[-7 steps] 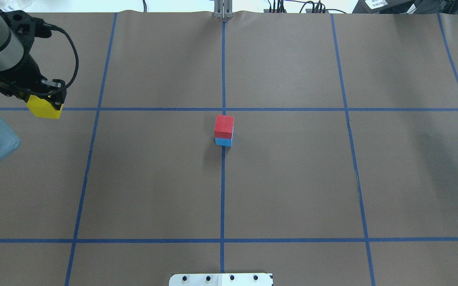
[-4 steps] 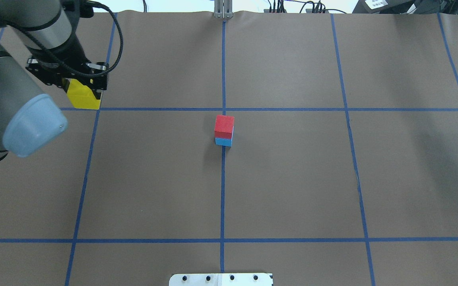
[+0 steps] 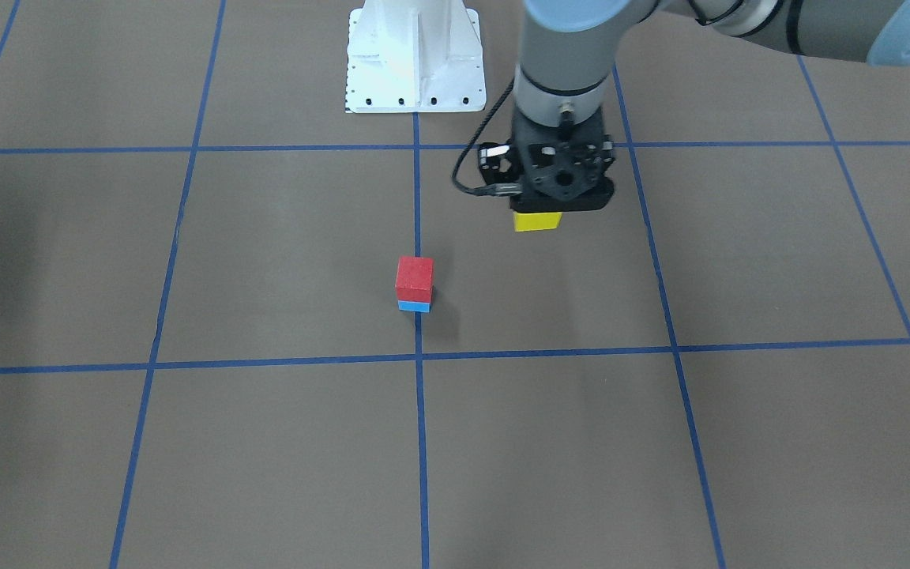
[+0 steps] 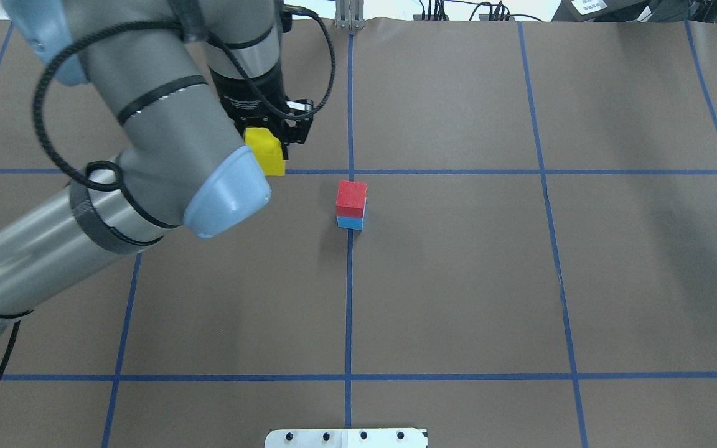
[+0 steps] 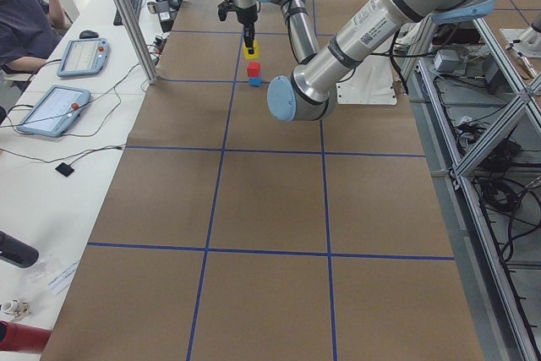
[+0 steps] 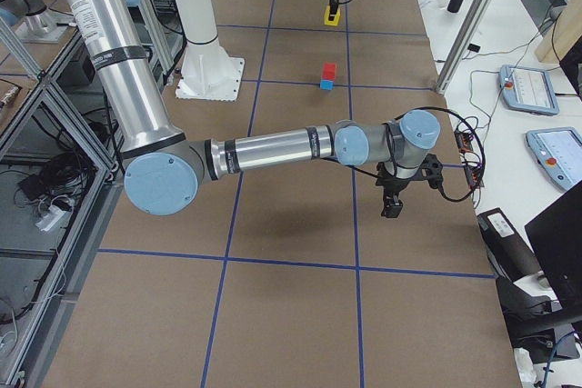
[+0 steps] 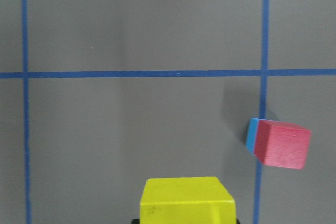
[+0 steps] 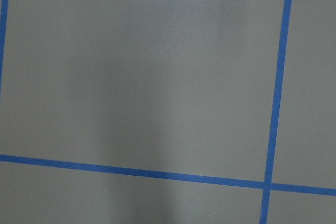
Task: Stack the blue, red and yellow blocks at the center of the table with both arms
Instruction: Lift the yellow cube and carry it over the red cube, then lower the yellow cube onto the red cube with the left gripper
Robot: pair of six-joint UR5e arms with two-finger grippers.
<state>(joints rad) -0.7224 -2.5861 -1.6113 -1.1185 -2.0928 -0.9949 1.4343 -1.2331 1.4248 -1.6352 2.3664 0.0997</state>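
A red block (image 4: pixel 351 196) sits on a blue block (image 4: pixel 350 223) at the table's centre, on the middle blue line. The stack also shows in the front view (image 3: pixel 414 278) and the left wrist view (image 7: pixel 283 145). My left gripper (image 4: pixel 269 144) is shut on a yellow block (image 4: pixel 265 152) and holds it above the table, to the left of the stack and a little beyond it. The yellow block also shows in the front view (image 3: pixel 537 221) and the left wrist view (image 7: pixel 188 200). My right gripper (image 6: pixel 393 204) hangs over bare table far to the right; I cannot tell whether it is open or shut.
The white robot base plate (image 3: pixel 415 55) stands at the table's near edge. Blue tape lines (image 4: pixel 348 298) grid the brown table. A side bench with tablets (image 5: pixel 52 107) and a seated operator (image 5: pixel 21 23) lies beyond the far edge.
My left arm has swept from the far left toward the centre, with the yellow block in its gripper. The red-on-blue stack has not moved.
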